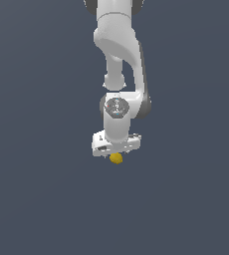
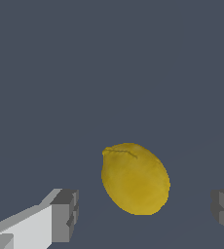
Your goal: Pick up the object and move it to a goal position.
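light: even, dim bg | shadows: faint | focus: sharp, low-res

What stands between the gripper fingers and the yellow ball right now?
Nothing visible. In the wrist view the ball lies in the open gap of the gripper, with bare floor between it and each of the fingers.

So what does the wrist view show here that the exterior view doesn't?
Only the wrist view shows the two grey fingertip pads apart on either side of the lumpy yellow-orange oval object, not touching it. Only the exterior view shows the white jointed arm reaching down above it. Both show the object at the open pincer, against plain dark grey-blue.
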You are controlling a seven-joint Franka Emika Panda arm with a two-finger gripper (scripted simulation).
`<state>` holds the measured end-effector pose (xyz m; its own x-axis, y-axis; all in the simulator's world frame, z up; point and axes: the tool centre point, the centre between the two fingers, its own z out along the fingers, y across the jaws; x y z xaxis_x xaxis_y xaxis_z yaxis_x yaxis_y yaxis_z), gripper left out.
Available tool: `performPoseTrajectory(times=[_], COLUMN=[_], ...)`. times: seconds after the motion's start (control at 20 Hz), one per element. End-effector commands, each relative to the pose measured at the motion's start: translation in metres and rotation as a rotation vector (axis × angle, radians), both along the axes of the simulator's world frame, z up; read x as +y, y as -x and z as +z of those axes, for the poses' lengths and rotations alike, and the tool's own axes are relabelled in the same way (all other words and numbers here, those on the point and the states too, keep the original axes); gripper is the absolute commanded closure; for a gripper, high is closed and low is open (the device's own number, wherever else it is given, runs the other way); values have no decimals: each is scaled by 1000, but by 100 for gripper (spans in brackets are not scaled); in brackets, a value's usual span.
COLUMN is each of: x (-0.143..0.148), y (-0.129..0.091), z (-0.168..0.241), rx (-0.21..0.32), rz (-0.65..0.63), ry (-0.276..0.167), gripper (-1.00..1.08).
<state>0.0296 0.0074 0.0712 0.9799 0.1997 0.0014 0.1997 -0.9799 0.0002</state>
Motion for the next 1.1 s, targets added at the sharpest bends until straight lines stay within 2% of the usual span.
performPoseTrajectory(times=[0.0,0.25,0.5,0.55,1.05], x=[0,0,0,0,0], y=[1,1,0,0,0], z=[-11,-36,-43,-43,-43], rx=[1,1,1,1,1], rz=[1,3,3,3,3], ry=[0,0,0,0,0], gripper=[-92,-92,-92,108,108])
